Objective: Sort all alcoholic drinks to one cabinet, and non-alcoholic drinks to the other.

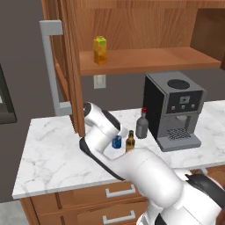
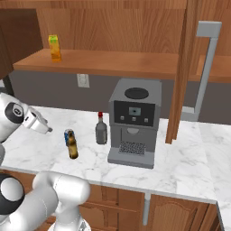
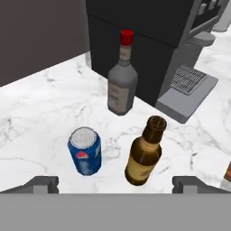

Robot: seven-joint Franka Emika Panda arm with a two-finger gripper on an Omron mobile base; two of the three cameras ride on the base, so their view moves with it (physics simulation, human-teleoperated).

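Claw (image 3: 115, 184) wide open, empty. Can (image 3: 85, 150) light, thin-walled, slick: grip mid-body. Beer bottle (image 3: 144, 154) just beside: glass, breakable.

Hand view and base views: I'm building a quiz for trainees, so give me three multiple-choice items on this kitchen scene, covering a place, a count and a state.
1. Where is the yellow-orange juice carton with green top?
A counter B cabinet shelf C coffee machine
2. How many drinks stand on the white marble counter?
A three B two C five
3. The end effector is:
A open B gripping the can C gripping a bottle

B: it stands on the wooden shelf.
A: small blue soda can, slim brown glass beer bottle, squat grey bottle with red cap.
A: fingertips apart, nothing between.
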